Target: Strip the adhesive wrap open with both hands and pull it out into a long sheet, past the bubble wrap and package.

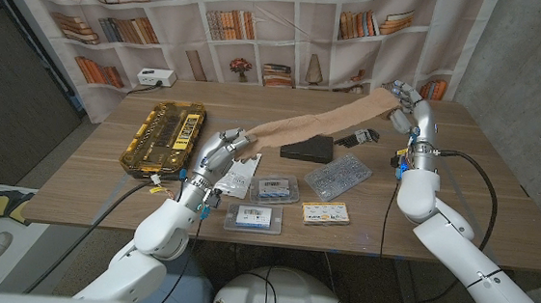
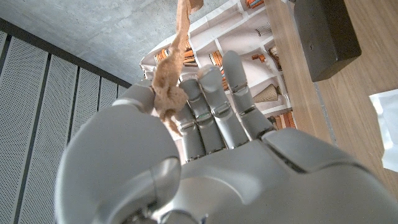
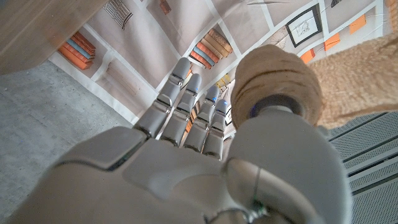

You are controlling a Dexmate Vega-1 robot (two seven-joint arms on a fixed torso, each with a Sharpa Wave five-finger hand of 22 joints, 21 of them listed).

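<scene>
The wooden table (image 1: 499,203) is taking up most of the room in front of me, with a bookshelf backdrop (image 1: 261,25) hanging behind it. Across the middle a long tan sheet of adhesive wrap (image 1: 323,122) is stretching in the air from the robot's left side up to its right, passing above the black package (image 1: 307,150) and near the clear bubble wrap (image 1: 337,175), which is lying just beside the package on the table.

The yellow tool case (image 1: 163,137) is sitting at the robot's left, well apart from the package. The right hand (image 1: 406,102) is standing raised over the far right of the table, and the roll of adhesive wrap (image 3: 277,84) is sitting on its thumb, the sheet running off from it. The left hand (image 1: 220,154) is hovering well above the table's middle, pinching the loose, bunched end of the wrap (image 2: 166,93) between thumb and fingers, while the other fingers (image 2: 233,93) are reaching out straight.

Smaller things are lying near the front edge: a white paper sheet (image 1: 241,173) by the left hand, two clear labelled boxes (image 1: 277,188) and (image 1: 253,218), and a small yellow-labelled box (image 1: 326,212). A white power strip (image 1: 153,78) is sitting at the back left.
</scene>
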